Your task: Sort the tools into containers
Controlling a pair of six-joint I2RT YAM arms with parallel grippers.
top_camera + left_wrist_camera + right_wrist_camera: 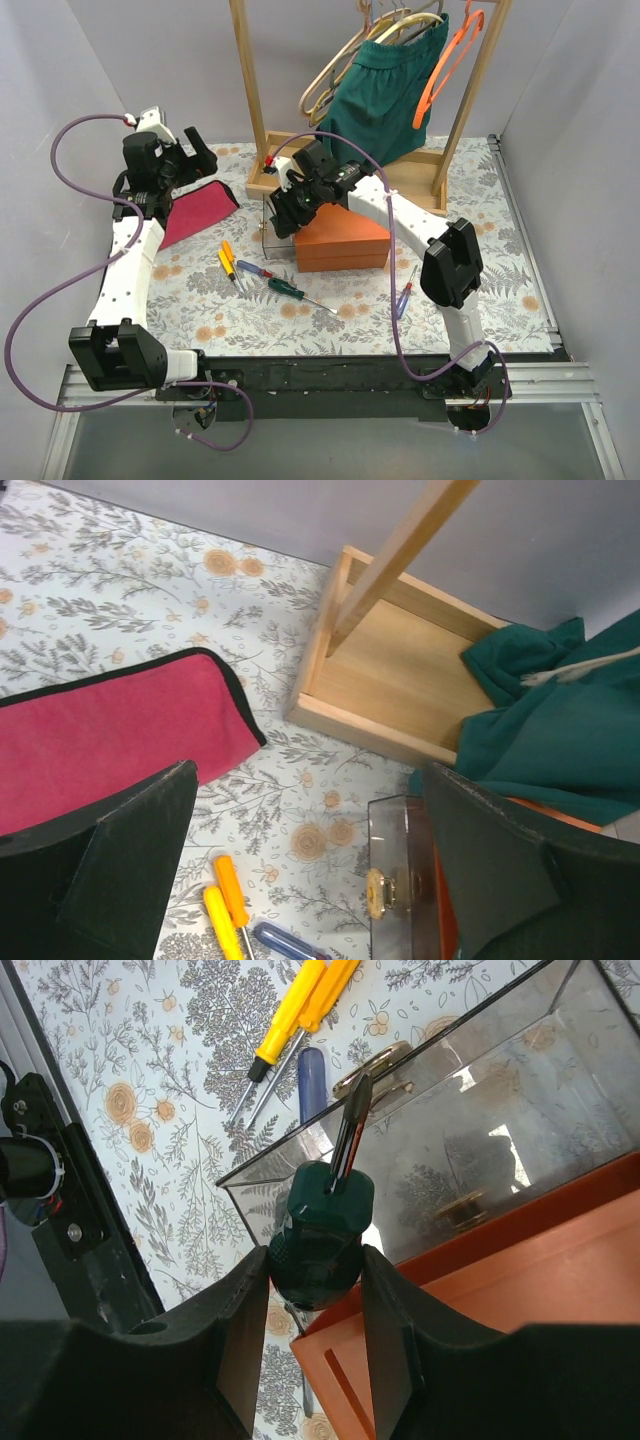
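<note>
My right gripper [315, 1272] is shut on a dark green-handled screwdriver [322, 1222], with its thin shaft pointing up over the rim of the clear plastic box [480, 1110]. The orange box [530, 1300] stands against the clear box. In the top view the right gripper [283, 213] hovers over the clear box [272, 228], left of the orange box [342, 246]. Yellow and orange screwdrivers [228, 262], a blue one [253, 268], a green one [290, 290] and purple-and-red ones [405, 290] lie on the mat. My left gripper [192, 150] is open and empty, high at the back left.
A wooden rack [262, 120] with hangers and a green garment [385, 95] stands at the back; its base tray [400, 680] is just behind the clear box [400, 880]. A pink cloth [100, 740] lies at the left. Grey walls close in both sides.
</note>
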